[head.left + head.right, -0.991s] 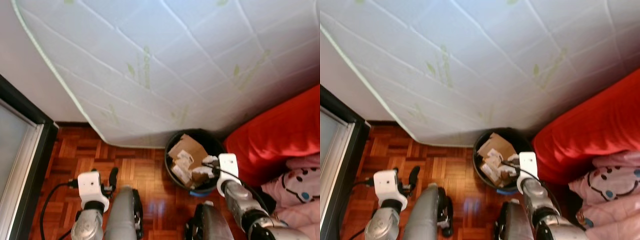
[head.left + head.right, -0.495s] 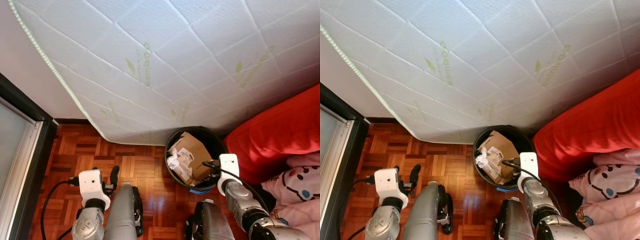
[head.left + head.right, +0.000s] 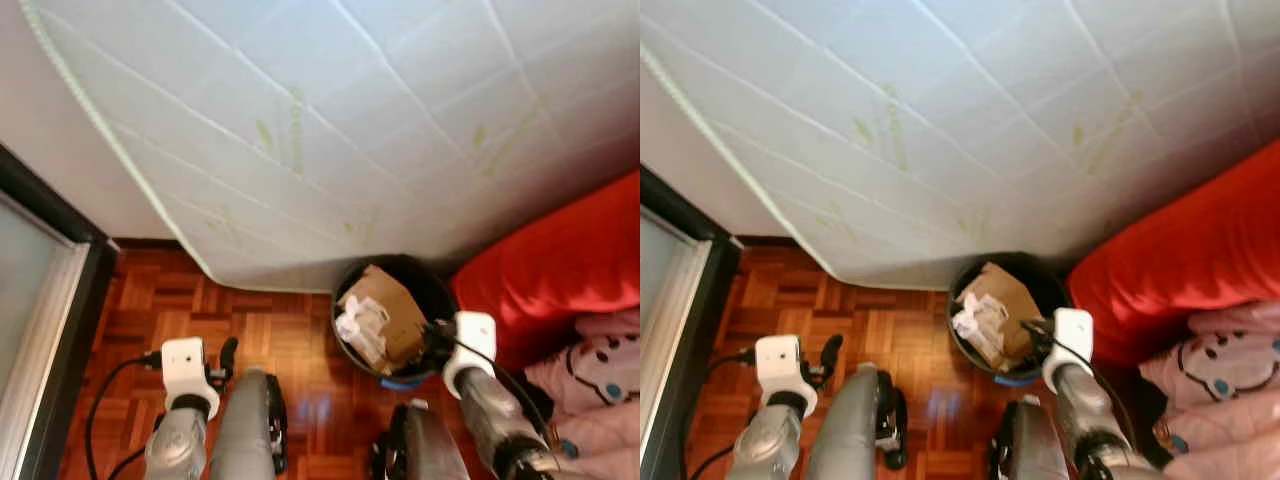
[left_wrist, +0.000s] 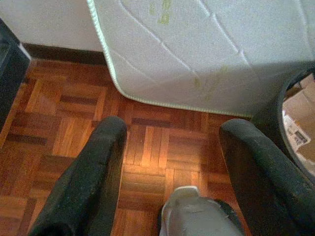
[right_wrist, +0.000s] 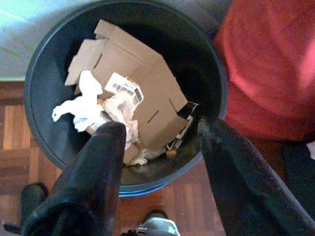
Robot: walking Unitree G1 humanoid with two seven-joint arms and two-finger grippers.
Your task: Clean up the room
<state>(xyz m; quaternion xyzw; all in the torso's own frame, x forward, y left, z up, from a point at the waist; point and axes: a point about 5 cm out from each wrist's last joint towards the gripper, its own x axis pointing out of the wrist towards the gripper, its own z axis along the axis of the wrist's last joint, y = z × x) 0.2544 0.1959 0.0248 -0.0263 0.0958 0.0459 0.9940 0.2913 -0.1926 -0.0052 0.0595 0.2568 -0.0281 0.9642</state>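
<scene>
A black round waste bin (image 5: 44,69) stands on the wood parquet floor (image 3: 170,310), set against the lower edge of a white quilted mattress (image 3: 330,120) that leans on the wall. A red cushion (image 3: 560,260) lies just beside the bin on the robot's right, with pink patterned bedding (image 3: 600,365) near it.

Inside the bin rests a flattened cardboard box (image 5: 142,93) bearing a white label (image 5: 124,87). Crumpled white paper (image 5: 91,105) lies against the box, inside the bin. A blue band shows at the bin's base in the right wrist view.

The right end effector (image 5: 160,162) hangs directly above the bin's near rim. Its two black fingers (image 5: 93,172) stand wide apart and hold nothing; the bin's contents show in the gap between them.

The left end effector (image 4: 170,162) sits low over the bare parquet, apart from the bin, which shows at the edge of the left wrist view. Its fingers (image 4: 93,172) are likewise spread wide and hold nothing; floor and the mattress corner are visible between them.

A dark door frame (image 3: 70,300) with a pale panel stands on the robot's left. A black cable (image 3: 105,400) runs from the left wrist. The head views are slightly blurred.
</scene>
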